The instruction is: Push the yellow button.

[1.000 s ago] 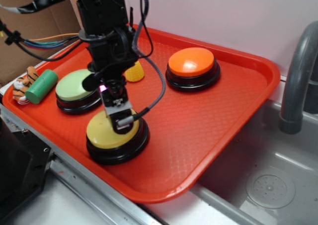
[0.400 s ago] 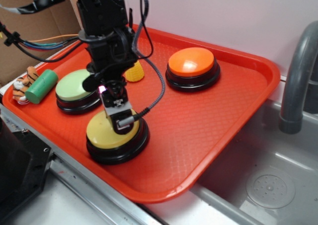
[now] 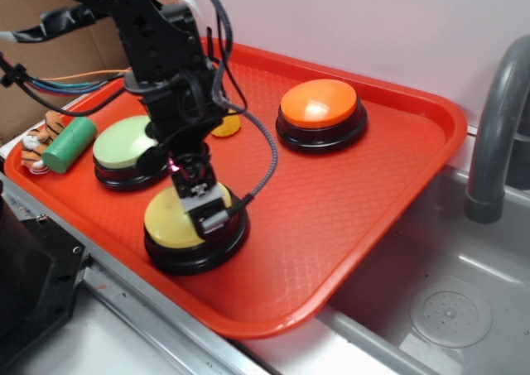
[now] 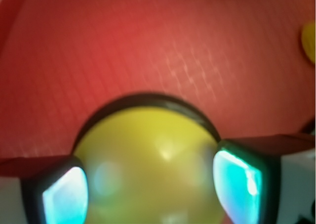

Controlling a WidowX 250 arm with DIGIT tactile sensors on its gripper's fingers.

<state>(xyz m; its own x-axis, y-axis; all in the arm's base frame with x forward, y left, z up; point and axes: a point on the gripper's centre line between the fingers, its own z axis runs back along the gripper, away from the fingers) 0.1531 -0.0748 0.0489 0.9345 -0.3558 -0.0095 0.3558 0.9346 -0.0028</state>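
The yellow button, a pale-yellow dome on a black base, sits at the front left of the red tray. My gripper points down onto its top, touching or nearly touching the dome. In the wrist view the yellow button fills the lower middle. My gripper is open, with its two glowing fingertips set wide apart on either side of the dome. Nothing is held.
A pale-green button stands just behind the yellow one, and an orange button is at the tray's back. A small yellow corn cone peeks out behind the arm. A green cylinder and tiger toy lie left. The sink and faucet are right.
The arm has leaned forward and lowered, bringing the gripper further down onto the yellow dome. The arm now hides more of the corn cone.
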